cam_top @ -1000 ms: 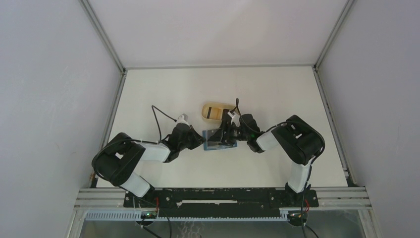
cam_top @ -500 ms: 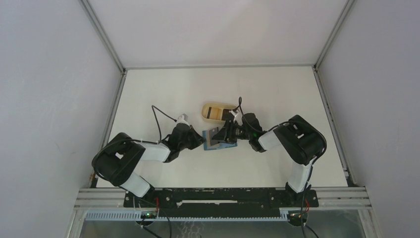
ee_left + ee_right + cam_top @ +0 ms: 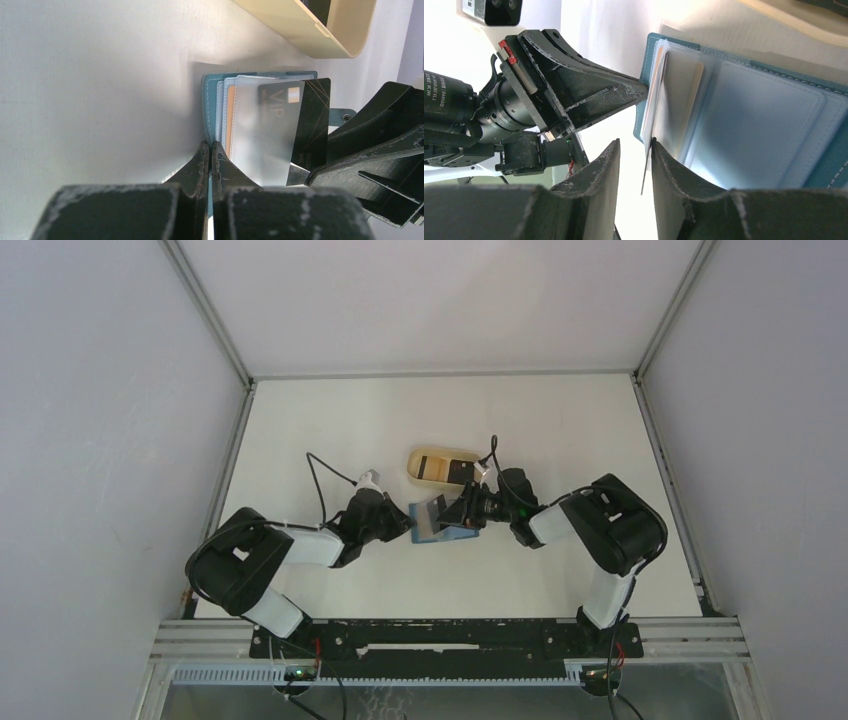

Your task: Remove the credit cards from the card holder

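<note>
While the left gripper (image 3: 210,146) keeps its two black fingers pressed together on the near edge of the small teal-blue folding card holder (image 3: 208,100), that holder lies open and flat on the white table (image 3: 100,75), between the two arms. Its lighter blue inside faces up, and frosted clear plastic sleeves (image 3: 255,130) fan out from the fold. A thin orange card (image 3: 230,115) shows as a narrow strip, tucked among those sleeves. A black rectangular credit card (image 3: 312,120) with fine gold lines and the letters VIP sticks partway out of the top sleeve, toward the right gripper (image 3: 635,145). That claw stands narrowly apart around the black credit card's outer edge. The right wrist view shows the card edge-on, lying against one finger, with a slim gap to the other. Beyond the card holder stands a beige oval plastic tray (image 3: 300,27), near the holder but apart from it, with something dark and flat inside.
</note>
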Robot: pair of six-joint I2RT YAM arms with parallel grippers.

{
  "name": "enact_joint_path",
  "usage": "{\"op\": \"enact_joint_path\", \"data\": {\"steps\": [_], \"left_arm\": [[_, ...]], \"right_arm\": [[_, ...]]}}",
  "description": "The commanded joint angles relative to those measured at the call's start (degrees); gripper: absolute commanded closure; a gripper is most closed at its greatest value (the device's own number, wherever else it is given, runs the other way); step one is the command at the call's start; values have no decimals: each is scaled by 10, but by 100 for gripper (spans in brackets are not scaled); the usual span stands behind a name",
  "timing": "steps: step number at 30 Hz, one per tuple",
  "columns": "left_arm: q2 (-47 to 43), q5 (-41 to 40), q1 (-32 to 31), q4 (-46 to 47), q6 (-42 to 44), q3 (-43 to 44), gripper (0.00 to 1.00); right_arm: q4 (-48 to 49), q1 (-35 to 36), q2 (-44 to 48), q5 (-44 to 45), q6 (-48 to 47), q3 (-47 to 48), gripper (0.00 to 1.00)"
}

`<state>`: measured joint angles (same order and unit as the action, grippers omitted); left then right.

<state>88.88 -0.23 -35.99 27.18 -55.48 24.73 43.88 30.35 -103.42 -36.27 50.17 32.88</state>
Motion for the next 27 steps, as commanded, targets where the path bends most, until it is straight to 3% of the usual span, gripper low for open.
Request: {"op": "enact_joint_path", "data": {"steps": [1,8,12,15,23,27], "left_arm": [[23,-2,-5,-96,25,-28,100],[22,-2,-5,-96,26,-30,100],[21,-2,-5,-96,26,-30,100],[19,-2,-5,-97,26,-31,100],[5,-2,-4,-102,27,-32,100],[-2,-3,-4,-110,30,-30,100]], "right_arm": [[19,-9,28,-7,-18,-8,63],[3,-18,38,-5,-34,-20,64],[-6,-27,43,-6,-42,-30,79],[-27,-34,53,-3,-58,-39,100],[-132,-64,148,22,-116,-49,100],[-225,-68,214,70,-133,10,100]]}}
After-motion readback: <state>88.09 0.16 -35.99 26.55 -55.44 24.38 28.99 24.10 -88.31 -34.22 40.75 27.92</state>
